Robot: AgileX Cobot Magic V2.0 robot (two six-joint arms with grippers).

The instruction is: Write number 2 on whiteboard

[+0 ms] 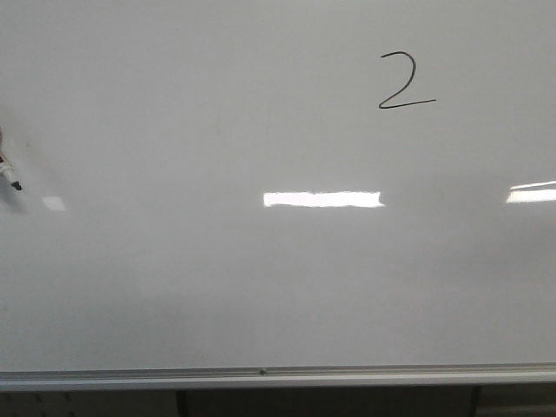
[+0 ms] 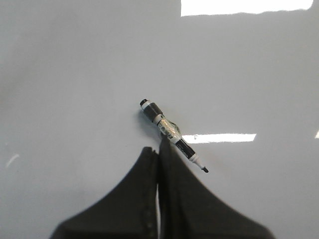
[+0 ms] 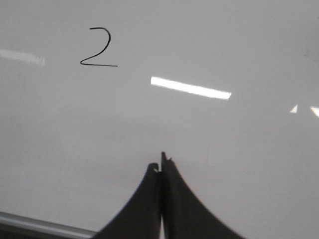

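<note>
A thin black number 2 (image 1: 406,82) is drawn on the upper right of the glossy pale whiteboard (image 1: 217,287); it also shows in the right wrist view (image 3: 98,48). My left gripper (image 2: 159,149) is shut on a black-and-white marker (image 2: 169,130), gripped near its middle at the fingertips, uncapped tip pointing down and to the right. The marker's tip (image 1: 12,180) pokes in at the far left edge of the front view, well away from the numeral. My right gripper (image 3: 160,167) is shut and empty, facing the board below and to the right of the 2.
A thin silver rail (image 1: 261,375) runs along the board's bottom edge, with dark space below it. Bright rectangular light reflections sit at the board's middle (image 1: 322,199) and right edge (image 1: 532,193).
</note>
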